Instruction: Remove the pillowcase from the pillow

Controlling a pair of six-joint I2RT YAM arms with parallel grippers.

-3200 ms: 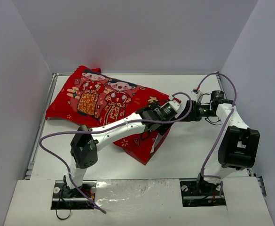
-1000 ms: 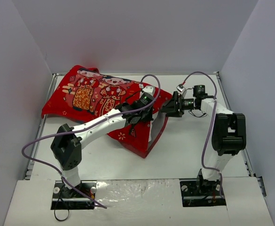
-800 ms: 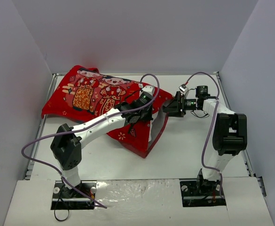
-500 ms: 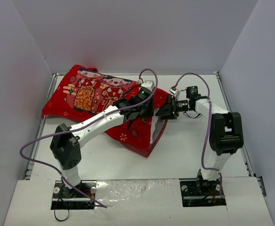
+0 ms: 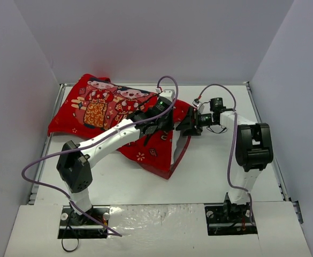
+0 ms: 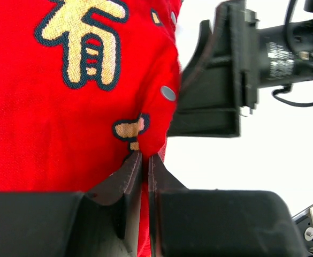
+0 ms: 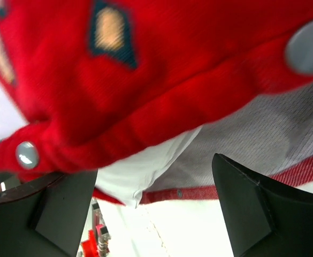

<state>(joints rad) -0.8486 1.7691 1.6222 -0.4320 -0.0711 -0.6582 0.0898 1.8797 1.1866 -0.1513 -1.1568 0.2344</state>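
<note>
Over the last second the right gripper (image 5: 186,126) slid leftward across the top view, from the bare table (image 5: 215,171) right of centre up to the open end of the pillowcase (image 5: 111,110). The left gripper (image 5: 166,122) shifted slightly up the frame with the case's edge pinched in it. I judged that this set up the real start of the removal: one claw holding the mouth up, the other reaching for what lay inside. The pillow had not yet come out at all.

The pillowcase lay across the upper left and centre of the top view, its printed figures facing up and its open end toward centre frame. From above, that mouth showed only as a thin pale strip at the case's right edge.

The left wrist view showed its fingertips (image 6: 136,163) closed tight on the red hem just below a metal snap (image 6: 168,93), with the right gripper (image 6: 210,91) just beside the fabric at upper right.

The right wrist view alone looked into the opening. There the white pillow (image 7: 145,163) showed under the lifted red hem, and the right claw's jaws stood wide apart to either side of it, closed on nothing.
</note>
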